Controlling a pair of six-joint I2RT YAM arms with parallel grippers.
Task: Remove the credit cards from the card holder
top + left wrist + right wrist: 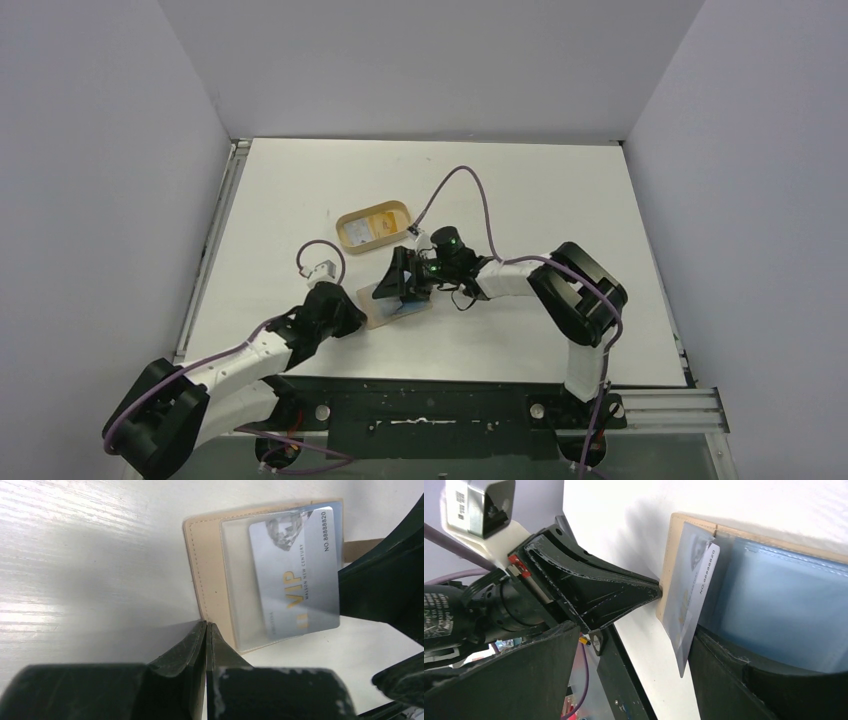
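Note:
The tan card holder (383,308) lies open on the table. In the left wrist view a silver VIP credit card (295,575) sits askew in its clear window, one end poking past the tan edge (210,565). My left gripper (206,625) is shut, its tips pinching the holder's near edge. My right gripper (639,680) is open over the holder. The silver card's (689,610) loose corner hangs between its fingers, close to the right finger (744,690). A light blue face (784,610) fills the holder's other half.
An oval tan tray (373,225) with a yellow inside stands just behind the card holder. The right arm's cable loops above the tray. The black base rail (450,405) runs along the near edge.

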